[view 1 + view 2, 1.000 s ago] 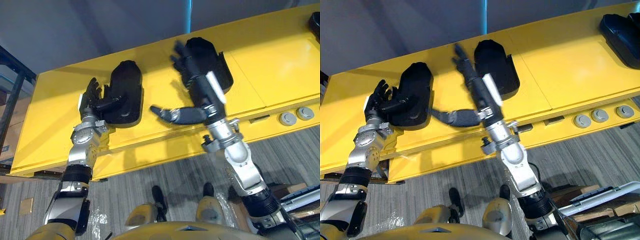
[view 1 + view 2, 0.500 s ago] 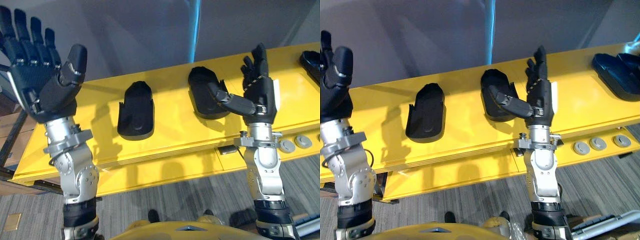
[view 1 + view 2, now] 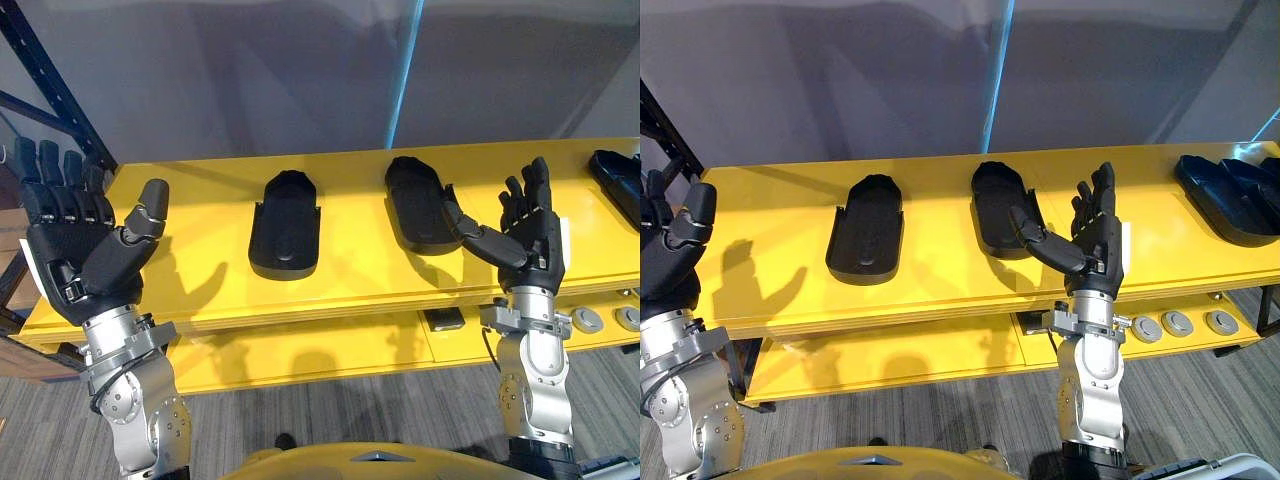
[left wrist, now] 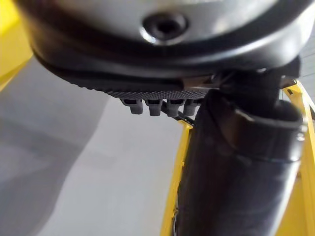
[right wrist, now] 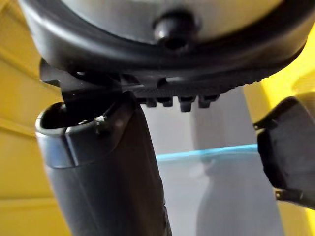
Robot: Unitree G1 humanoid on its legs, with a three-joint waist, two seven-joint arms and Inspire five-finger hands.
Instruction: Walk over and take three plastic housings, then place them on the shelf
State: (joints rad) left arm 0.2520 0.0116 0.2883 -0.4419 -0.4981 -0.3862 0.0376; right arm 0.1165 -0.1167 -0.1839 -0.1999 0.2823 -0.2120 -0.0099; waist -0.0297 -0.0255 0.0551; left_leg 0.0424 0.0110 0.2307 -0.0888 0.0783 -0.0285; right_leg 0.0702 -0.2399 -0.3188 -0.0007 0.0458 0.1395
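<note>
Staying clear: both hands are up off the work, and the left has risen, which is the change. A second ago they were already high above the table, the left lower than now; half a second ago the left was already raised, and my head view has swung too, so I discount part of the shift.
Left hand (image 3: pixel 75 255): lower left of frame, palm toward my camera, spread wide, thumb out, nothing in it.
Right hand (image 3: pixel 530 240): lower right of frame, also spread and empty, thumb reaching toward frame centre.
Front edge: grey round knobs (image 3: pixel 1180 322) sit below the yellow lip at lower right.
Yellow shelf (image 3: pixel 200 200): runs across mid-frame and carries all the parts.
Left housing (image 3: pixel 286 225): centre of frame, lying hollow side up, apart from both hands.
Right housing (image 3: pixel 420 205): right of centre, just beyond the right thumb in the picture; I judge no contact.
Dark stack (image 3: pixel 1230 195): far right edge, likely more housings, count unclear.
Backdrop: grey wall, dark rack post (image 3: pixel 50 80) at upper left.
Meaning: two housings left lying side by side and released. I read it as two set down with a third still to fetch.
</note>
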